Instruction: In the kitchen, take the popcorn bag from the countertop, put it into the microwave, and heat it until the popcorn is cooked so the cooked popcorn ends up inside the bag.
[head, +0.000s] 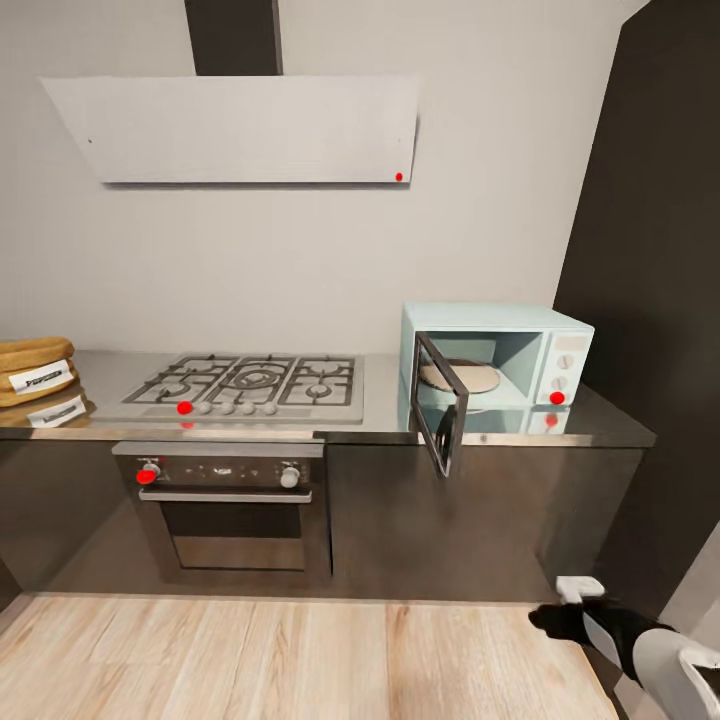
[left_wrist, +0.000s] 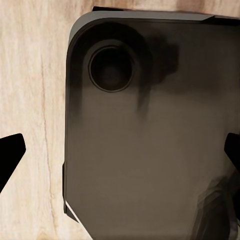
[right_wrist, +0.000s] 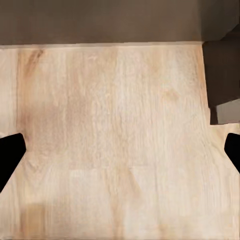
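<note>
One popcorn bag (head: 36, 372) lies at the far left end of the countertop (head: 385, 415), well apart from the right gripper (head: 572, 612), which hangs low over the wooden floor (head: 300, 660) at the opposite side. One microwave (head: 497, 358) stands on the countertop's right part, its door (head: 441, 417) swung open. One gas hob (head: 250, 385) sits between bag and microwave, above one oven (head: 232, 505). Both wrist views show each gripper's fingertips spread wide, holding nothing.
</note>
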